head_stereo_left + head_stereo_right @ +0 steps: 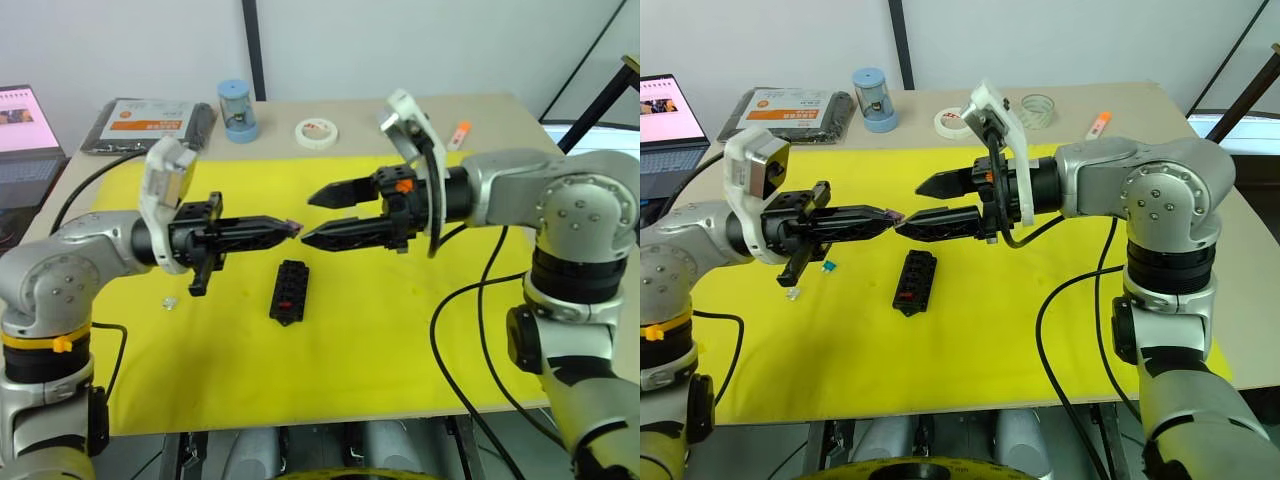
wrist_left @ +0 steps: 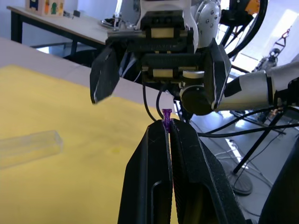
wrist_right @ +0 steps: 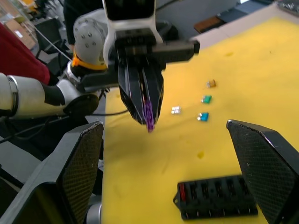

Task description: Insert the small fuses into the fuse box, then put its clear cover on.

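Note:
My left gripper [image 1: 292, 228] is shut on a tiny purple fuse [image 2: 167, 120], which sticks out past its tips above the yellow mat. My right gripper [image 1: 307, 217] faces it tip to tip, open, jaws wide on either side of the fuse without touching it. Just below them the black fuse box [image 1: 289, 291] lies flat on the mat with a red fuse [image 3: 183, 190] in an end slot. Tan [image 3: 211, 83], green [image 3: 206, 99], teal [image 3: 202, 116] and clear [image 3: 176, 110] fuses lie loose on the mat under my left arm. The clear cover [image 2: 29, 147] rests on the mat.
At the table's back stand a flat black packet with an orange label [image 1: 150, 124], a blue cylinder [image 1: 238, 110], a white tape roll [image 1: 317, 133], a clear tape roll [image 1: 1037, 110] and an orange marker [image 1: 460, 131]. A laptop [image 1: 25, 130] sits at the far left.

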### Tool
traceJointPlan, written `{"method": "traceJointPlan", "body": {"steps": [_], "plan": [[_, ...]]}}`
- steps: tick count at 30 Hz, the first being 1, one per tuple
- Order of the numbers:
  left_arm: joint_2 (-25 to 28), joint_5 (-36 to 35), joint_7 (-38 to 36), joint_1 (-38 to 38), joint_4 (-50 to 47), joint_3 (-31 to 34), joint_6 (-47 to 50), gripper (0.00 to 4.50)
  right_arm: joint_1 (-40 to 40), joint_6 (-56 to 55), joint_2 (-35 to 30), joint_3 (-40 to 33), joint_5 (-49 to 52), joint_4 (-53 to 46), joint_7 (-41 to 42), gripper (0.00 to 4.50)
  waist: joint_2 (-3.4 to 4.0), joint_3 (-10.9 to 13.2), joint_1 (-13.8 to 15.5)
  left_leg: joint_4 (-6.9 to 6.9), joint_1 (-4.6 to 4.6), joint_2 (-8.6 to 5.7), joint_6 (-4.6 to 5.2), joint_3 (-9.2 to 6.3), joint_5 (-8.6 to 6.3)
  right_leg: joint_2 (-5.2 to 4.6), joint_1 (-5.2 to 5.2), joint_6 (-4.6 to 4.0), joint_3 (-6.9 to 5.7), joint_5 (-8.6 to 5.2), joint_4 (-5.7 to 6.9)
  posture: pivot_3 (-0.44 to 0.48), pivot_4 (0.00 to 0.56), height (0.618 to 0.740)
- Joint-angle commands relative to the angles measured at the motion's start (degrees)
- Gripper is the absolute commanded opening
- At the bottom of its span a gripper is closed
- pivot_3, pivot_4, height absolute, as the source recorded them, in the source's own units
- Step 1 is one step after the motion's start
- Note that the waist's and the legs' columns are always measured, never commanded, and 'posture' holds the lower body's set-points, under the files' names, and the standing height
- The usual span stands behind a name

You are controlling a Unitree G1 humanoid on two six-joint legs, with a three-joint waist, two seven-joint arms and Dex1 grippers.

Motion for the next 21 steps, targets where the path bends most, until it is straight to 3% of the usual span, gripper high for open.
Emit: {"method": "traceJointPlan", "body": {"steps": [1,4,10,13,15,21], "plan": [[0.4,-0.6,0.2,-1.3,0.4,0.2,-1.7,0.0,-0.1,0.0,-0.2,-0.7,1.5,-2.5,-1.7,3.61,0.0,0.0,0.0,0.0,0.0,0.03,0.0,0.0,0.0,0.04,0.0,0.0,0.0,0.0,0.0,0.0,0.15,0.74],[0.5,-0.3,0.2,-1.4,0.9,-0.2,-2.2,0.0,0.2,0.3,0.4,-1.0,2.6,-3.1,-2.9,2.6,0.0,0.0,0.1,0.0,0.0,0.07,-0.01,-0.03,0.01,0.11,0.0,0.0,0.0,0.0,0.0,0.0,0.15,0.74],[0.7,0.0,0.4,-1.3,1.3,-0.6,-3.2,0.0,0.6,0.4,1.4,-1.3,4.1,-3.4,-5.1,2.6,0.0,0.0,0.1,0.0,-0.02,0.07,-0.01,-0.05,0.01,0.11,0.0,0.0,0.0,0.0,-0.02,0.0,0.15,0.74],[0.7,0.0,0.6,-1.2,1.3,-0.7,-3.5,0.0,0.6,0.3,1.5,-1.5,5.1,-3.4,-5.8,2.1,0.0,0.0,0.2,0.0,-0.02,0.07,-0.01,-0.06,0.01,0.11,0.01,0.0,0.0,0.0,-0.03,0.0,0.15,0.74],[0.8,0.2,0.6,-1.0,1.2,-1.0,-3.7,0.0,0.6,0.2,1.6,-1.6,5.7,-3.3,-6.3,1.49,0.0,0.0,0.1,0.0,-0.02,0.06,-0.01,-0.06,0.01,0.11,0.01,0.0,0.0,0.0,-0.03,0.0,0.15,0.74],[1.2,0.7,0.1,-0.6,1.0,-1.7,-4.3,0.0,0.3,0.1,1.8,-1.6,7.3,-2.6,-7.6,1.49,0.0,0.0,0.1,0.0,-0.02,0.07,-0.01,-0.07,0.01,0.12,0.01,0.0,0.0,0.0,-0.04,0.0,0.15,0.74]]}}
